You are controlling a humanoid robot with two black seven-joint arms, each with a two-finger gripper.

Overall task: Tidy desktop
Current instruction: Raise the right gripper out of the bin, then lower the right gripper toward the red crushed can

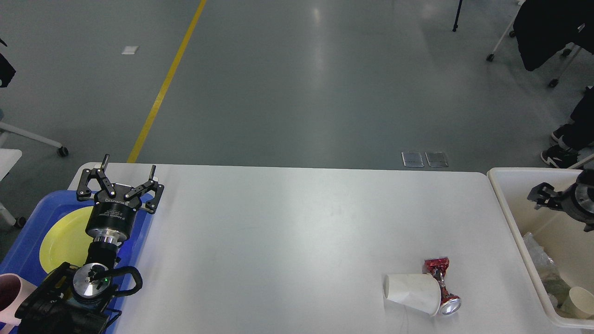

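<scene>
The white desktop (297, 222) holds a white paper cup (412, 294) lying on its side at the front right. A crushed red can (442, 284) lies against the cup's right side. My left gripper (129, 165) is open and empty, hovering over the far left corner by the blue tray (25, 241). My right gripper (539, 194) is above the cream bin (508, 204) at the right edge. It is dark and seen partly side-on, so its fingers cannot be told apart.
The blue tray holds a yellow plate (62, 241), and a pink mug (8, 297) stands at its near end. The cream bin holds crumpled clear plastic (538, 260) and a paper cup (577, 300). A person's feet and chair legs are at the far right.
</scene>
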